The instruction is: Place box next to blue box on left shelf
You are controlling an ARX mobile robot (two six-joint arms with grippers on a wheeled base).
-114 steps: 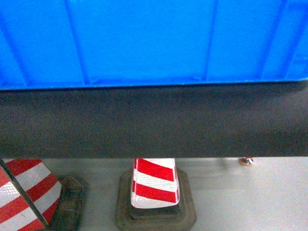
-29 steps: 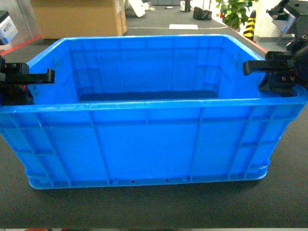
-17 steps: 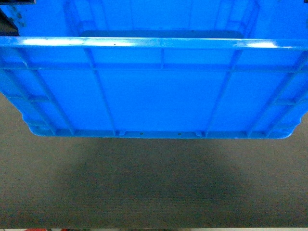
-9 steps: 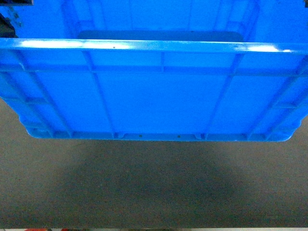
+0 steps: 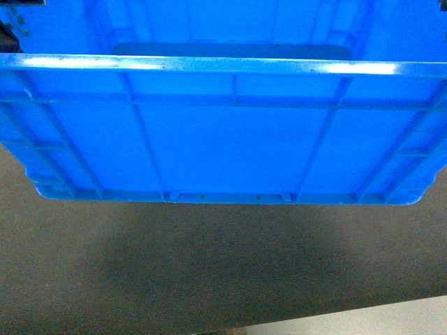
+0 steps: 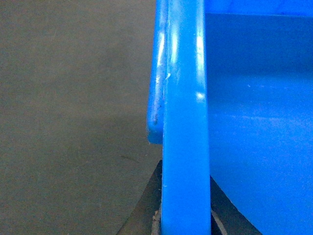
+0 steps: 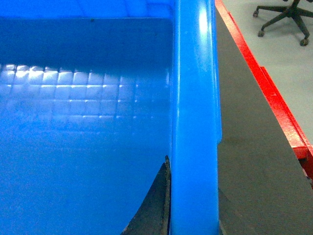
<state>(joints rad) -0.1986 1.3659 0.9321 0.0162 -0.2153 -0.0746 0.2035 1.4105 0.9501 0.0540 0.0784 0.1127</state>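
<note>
Box (image 5: 223, 139) fills upper frame, now clear of dark mat (image 5: 174, 279); pale floor newly exposed lower right. Both grippers pinching side rims. Shelf unseen.

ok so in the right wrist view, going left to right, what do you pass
box floor, gridded → dark pincer finger inside the wall → box rim → dark grey mat → red edge strip → pale floor with an office chair base
</note>
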